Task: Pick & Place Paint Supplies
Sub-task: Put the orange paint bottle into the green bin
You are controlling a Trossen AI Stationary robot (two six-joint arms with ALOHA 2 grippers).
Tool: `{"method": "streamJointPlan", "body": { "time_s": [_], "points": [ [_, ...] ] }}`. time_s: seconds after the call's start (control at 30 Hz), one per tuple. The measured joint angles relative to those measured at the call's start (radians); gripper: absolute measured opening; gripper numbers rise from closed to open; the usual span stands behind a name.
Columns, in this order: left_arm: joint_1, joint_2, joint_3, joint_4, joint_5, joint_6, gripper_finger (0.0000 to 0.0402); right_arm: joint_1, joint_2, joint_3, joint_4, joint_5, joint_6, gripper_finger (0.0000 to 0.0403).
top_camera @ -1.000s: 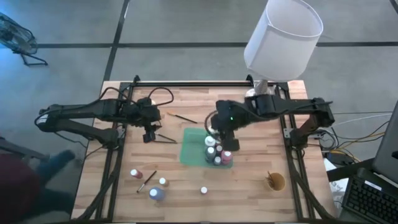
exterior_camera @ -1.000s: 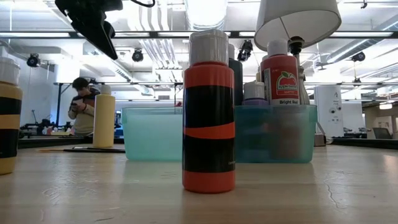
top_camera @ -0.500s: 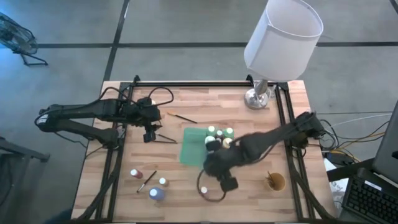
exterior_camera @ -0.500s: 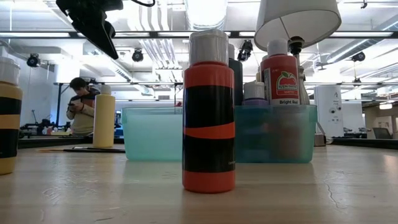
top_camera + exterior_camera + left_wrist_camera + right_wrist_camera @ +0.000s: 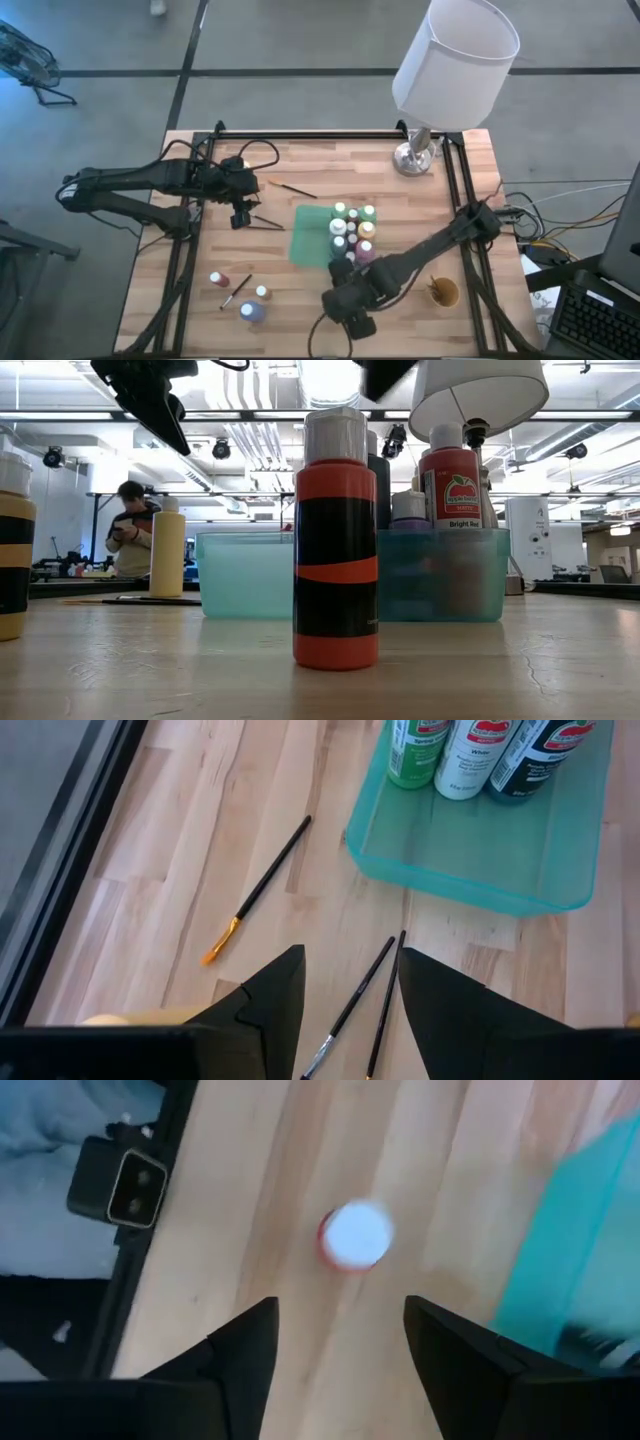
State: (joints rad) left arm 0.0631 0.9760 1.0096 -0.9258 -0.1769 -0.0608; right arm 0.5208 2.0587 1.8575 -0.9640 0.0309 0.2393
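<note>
We position the right gripper [image 5: 358,322], fingers spread and empty, above the red bottle [image 5: 355,1236] at table six o'clock; next, descend and grasp. Left gripper [image 5: 345,985] waits, parted, empty.

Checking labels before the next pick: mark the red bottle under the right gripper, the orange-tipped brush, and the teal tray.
red bottle [image 5: 356,1236], right wrist view, on its white cap.
orange-tipped brush [image 5: 262,887], left wrist view, middle of its dark handle.
teal tray [image 5: 470,887], left wrist view, on its near rim.
</note>
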Motion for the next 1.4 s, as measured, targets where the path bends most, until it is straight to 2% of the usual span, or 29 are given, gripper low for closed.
{"method": "streamJointPlan", "body": {
  "time_s": [0.07,0.13,0.33,0.4,0.5,0.8,1.0,1.17,1.27,1.4],
  "points": [
    [0.0,0.0,0.0,-0.003,0.0,0.0,0.0168,0.03,-0.003,-0.02,-0.005,0.016,0.084,0.0206],
    [0.0,0.0,0.0,-0.002,0.0,0.0,0.0168,0.073,-0.013,-0.039,-0.013,0.078,0.168,0.02],
    [0.0,0.0,0.0,-0.002,0.0,-0.004,0.0168,0.2,-0.026,-0.106,-0.004,0.356,0.355,0.0186],
    [0.0,0.0,0.0,-0.002,0.0,-0.015,0.0168,0.219,-0.026,-0.146,0.043,0.406,0.396,0.0184],
    [0.0,0.0,0.0,0.001,0.0,-0.021,0.0168,0.23,-0.036,-0.225,0.154,0.434,0.42,0.0186],
    [0.0,0.0,0.0,0.008,0.0,0.025,0.0168,0.227,-0.157,-0.581,0.692,0.44,0.44,0.0221],
    [0.0,0.0,0.0,0.021,0.0,0.034,0.0168,0.223,-0.151,-0.777,1.001,0.454,0.433,0.0234],
    [0.0,0.0,0.0,0.044,0.0,0.034,0.0168,0.207,-0.125,-0.887,1.281,0.496,0.351,0.0233],
    [0.0,0.0,0.0,0.044,0.0,0.039,0.0168,0.194,-0.118,-0.913,1.358,0.497,0.324,0.0225],
    [0.0,0.0,0.0,0.043,0.0,0.052,0.0168,0.172,-0.113,-0.92,1.358,0.496,0.3,0.0217]
  ]
}}
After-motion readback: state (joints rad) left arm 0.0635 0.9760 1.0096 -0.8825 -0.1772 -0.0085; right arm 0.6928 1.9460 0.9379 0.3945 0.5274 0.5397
